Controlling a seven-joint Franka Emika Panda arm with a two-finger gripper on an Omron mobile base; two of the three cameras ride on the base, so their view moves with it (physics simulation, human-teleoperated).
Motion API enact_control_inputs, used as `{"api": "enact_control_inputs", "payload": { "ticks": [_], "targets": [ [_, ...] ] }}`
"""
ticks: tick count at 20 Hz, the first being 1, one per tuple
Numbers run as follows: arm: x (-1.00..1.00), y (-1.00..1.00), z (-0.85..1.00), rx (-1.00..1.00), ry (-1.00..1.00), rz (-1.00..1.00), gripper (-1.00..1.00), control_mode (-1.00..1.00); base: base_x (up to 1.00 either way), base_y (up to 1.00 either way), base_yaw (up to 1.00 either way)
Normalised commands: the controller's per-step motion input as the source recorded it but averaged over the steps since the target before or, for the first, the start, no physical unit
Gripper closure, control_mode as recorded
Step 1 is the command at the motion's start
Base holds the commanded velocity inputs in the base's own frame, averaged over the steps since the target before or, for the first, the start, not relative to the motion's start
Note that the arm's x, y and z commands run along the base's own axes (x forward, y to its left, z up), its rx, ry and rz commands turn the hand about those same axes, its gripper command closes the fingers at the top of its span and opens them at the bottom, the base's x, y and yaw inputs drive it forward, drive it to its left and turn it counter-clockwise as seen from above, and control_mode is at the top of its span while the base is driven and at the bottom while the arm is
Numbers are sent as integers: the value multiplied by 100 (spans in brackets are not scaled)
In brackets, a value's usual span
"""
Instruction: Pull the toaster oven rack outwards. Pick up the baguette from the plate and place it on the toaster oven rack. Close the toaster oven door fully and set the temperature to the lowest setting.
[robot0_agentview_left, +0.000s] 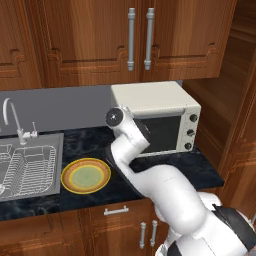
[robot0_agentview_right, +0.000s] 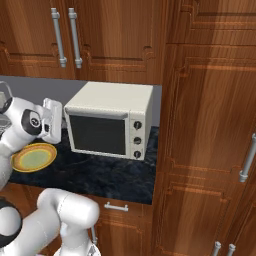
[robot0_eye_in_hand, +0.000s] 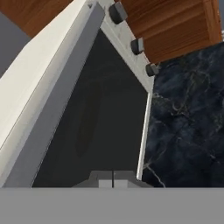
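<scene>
The cream toaster oven (robot0_agentview_left: 150, 97) (robot0_agentview_right: 112, 100) stands on the dark counter with the toaster oven door (robot0_agentview_left: 165, 132) (robot0_agentview_right: 97, 134) (robot0_eye_in_hand: 96, 118) upright against its front. Three knobs (robot0_agentview_left: 190, 133) (robot0_agentview_right: 136, 140) (robot0_eye_in_hand: 137, 45) run down its right panel. My gripper (robot0_eye_in_hand: 113, 177) (robot0_agentview_right: 61, 122) is shut, empty, and hovers close to the door's left part. The plate (robot0_agentview_left: 86, 176) (robot0_agentview_right: 34, 157) lies bare to the oven's left. The baguette and the toaster oven rack are hidden; only a dim long shape shows behind the dark glass.
A sink holding a wire dish basket (robot0_agentview_left: 27, 167) and a faucet (robot0_agentview_left: 15, 120) sit at the left. Wooden wall cabinets (robot0_agentview_left: 140, 40) hang above the oven. A tall wooden cabinet (robot0_agentview_right: 210, 125) closes off the counter (robot0_agentview_left: 200, 170) at the right.
</scene>
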Motion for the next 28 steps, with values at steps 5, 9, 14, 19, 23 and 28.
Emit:
{"api": "enact_control_inputs", "payload": {
  "ticks": [5, 9, 14, 19, 23, 28],
  "targets": [
    [-62, -41, 23, -2, 6, 0, 100, -100, 0, 0, 0],
    [-33, -54, 15, -2, 4, 0, 100, -100, 0, 0, 0],
    [-6, -61, 3, 1, 1, 5, 100, -100, 0, 0, 0],
    [-3, -56, 0, 3, 2, 14, 100, -100, 0, 0, 0],
    [-1, -29, 0, -1, 5, 10, 100, -100, 0, 0, 0],
    [0, -7, 0, 11, -10, 3, 100, -100, 0, 0, 0]
  ]
}}
